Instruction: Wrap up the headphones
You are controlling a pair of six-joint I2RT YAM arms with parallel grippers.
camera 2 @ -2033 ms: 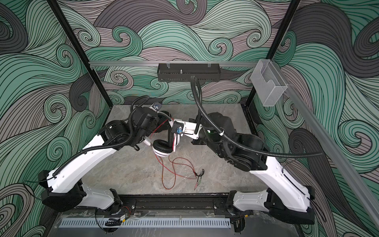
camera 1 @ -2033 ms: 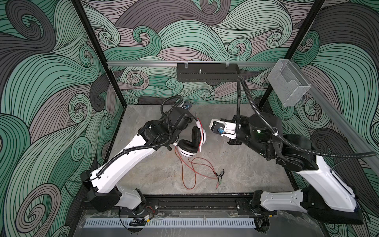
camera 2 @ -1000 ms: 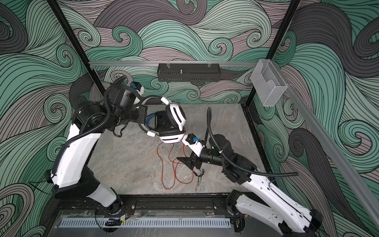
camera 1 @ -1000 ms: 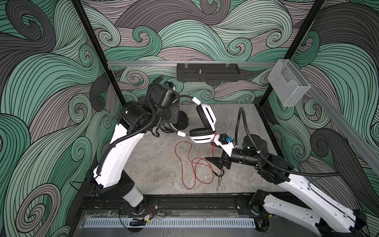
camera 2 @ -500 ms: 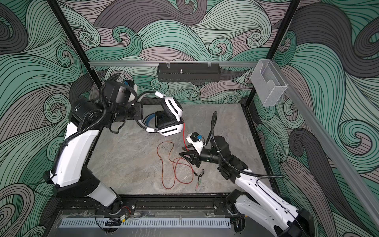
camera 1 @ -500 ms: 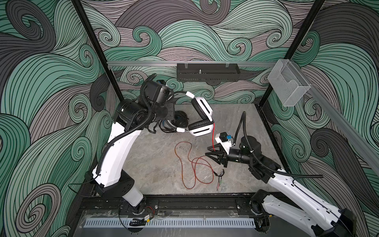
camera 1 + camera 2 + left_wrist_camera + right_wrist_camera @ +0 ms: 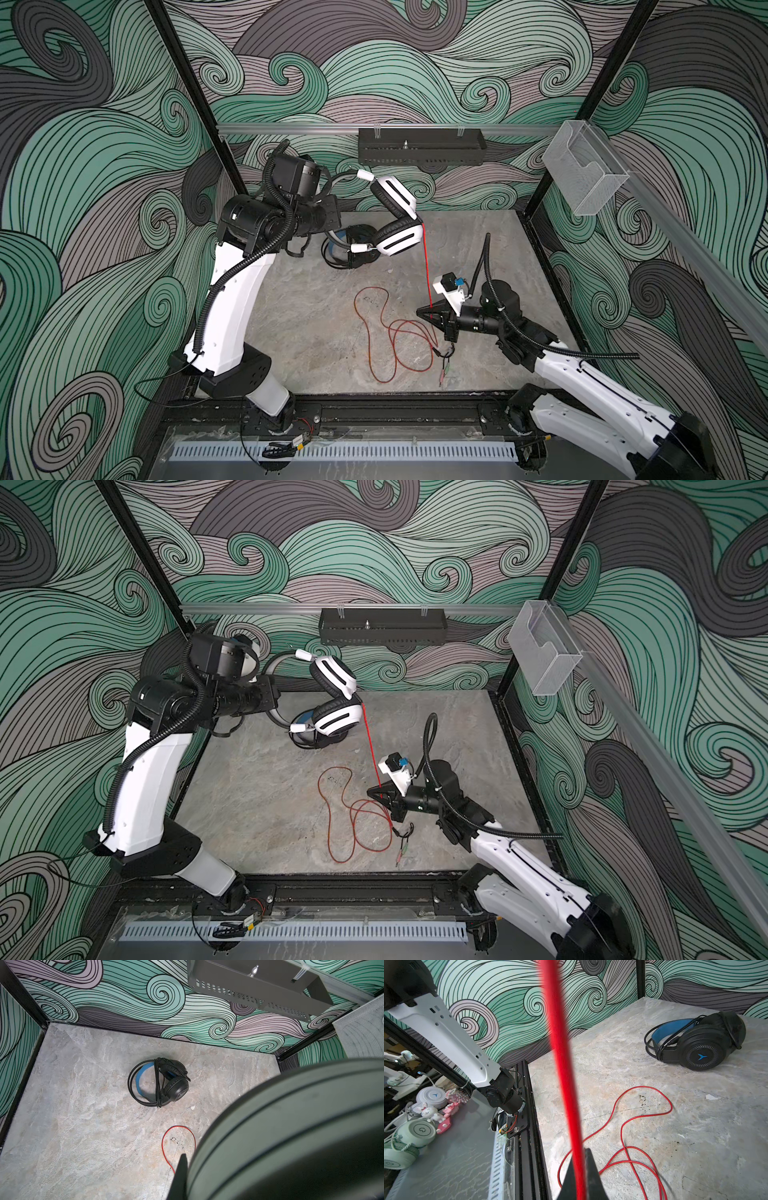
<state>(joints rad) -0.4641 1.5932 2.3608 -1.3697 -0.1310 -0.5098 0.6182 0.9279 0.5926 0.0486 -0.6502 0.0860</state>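
A: Pinching the red cord (image 7: 426,270) with the right gripper (image 7: 431,316), jaws closed flat upon it.

B: Direction from there to the white-and-black headset (image 7: 395,220)?

A: Up and ahead of the right gripper's tips, well apart. Hanging in the air from the left gripper (image 7: 332,219), clamped shut on the grey headband (image 7: 291,1126). Joined to the pinch by one taut, straight run of cord.

B: Long axis of that run?

A: Steeply upward from the pinch to the earcups (image 7: 401,239). Beneath and ahead of the tips, slack loops (image 7: 643,1087) lying on the table (image 7: 299,316), ending in plugs (image 7: 443,371) near the right gripper.

B: Nearer arm for the winding?

A: Right, judging by the grip: likely leading cord around the headset, left only holding. Risk of slack snagging.

B: Other headset?

A: Black headset (image 7: 166,1082) on the table, below and ahead of the left gripper, black cord (image 7: 157,1084) already wound across its band.
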